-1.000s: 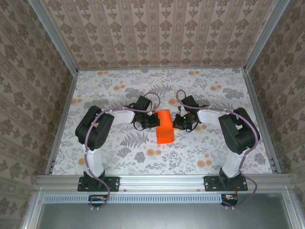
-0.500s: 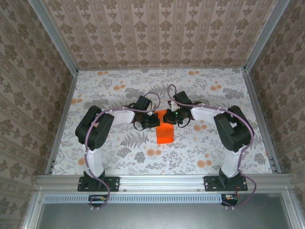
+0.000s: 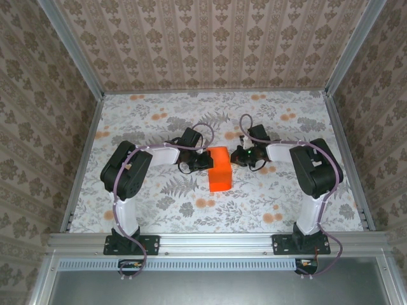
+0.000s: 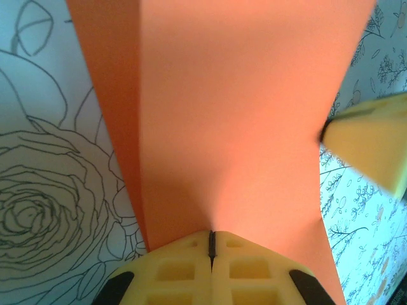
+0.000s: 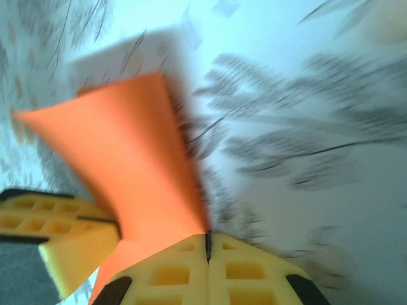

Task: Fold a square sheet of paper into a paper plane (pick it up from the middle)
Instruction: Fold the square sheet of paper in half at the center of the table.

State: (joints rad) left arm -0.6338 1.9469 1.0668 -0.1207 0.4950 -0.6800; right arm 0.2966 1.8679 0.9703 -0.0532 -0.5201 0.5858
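Left gripper [image 3: 205, 160] is seen in the top view at the left edge of the square sheet of paper [image 3: 220, 170], with its jaws closed flat together. In the left wrist view the left gripper [image 4: 211, 240] is shown with the orange sheet [image 4: 235, 127] fanning upward out of the seam between its fingertips, so a pinch on the paper is judged. Right gripper [image 3: 236, 155] is placed at the sheet's upper right edge, and its jaws are likewise shut. In the blurred right wrist view the paper [image 5: 133, 165] is seen running down to the closed tip of the right gripper [image 5: 207, 240]. Whether it is clamped there or only pressed cannot be told.

The sheet is found at the middle of the flowered table [image 3: 159, 121], between the two grippers. Its lower part lies flat and its upper part is bent up. One side appears to be anchored by the left pinch so that a fold can be worked from the opposite edge.
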